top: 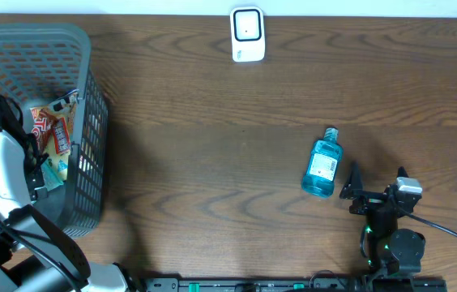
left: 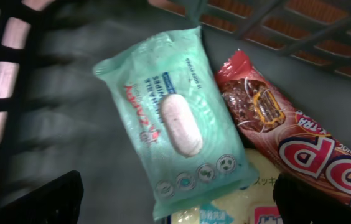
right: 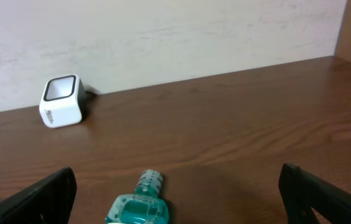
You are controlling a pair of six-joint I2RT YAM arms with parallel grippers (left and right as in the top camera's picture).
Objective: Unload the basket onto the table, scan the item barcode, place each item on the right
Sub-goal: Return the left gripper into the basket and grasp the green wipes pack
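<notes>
A white barcode scanner stands at the table's far edge; it also shows in the right wrist view as the scanner. A blue liquid bottle lies on its side on the table. My right gripper is open just right of it. From the wrist, the bottle lies between the open right gripper, untouched. My left gripper hangs open inside the basket, above a green wipes pack. A red snack bar lies beside the pack.
The grey mesh basket sits at the table's left end, its walls close around my left gripper. A yellow packet lies under the wipes pack. A black cable trails from the right arm near the front edge.
</notes>
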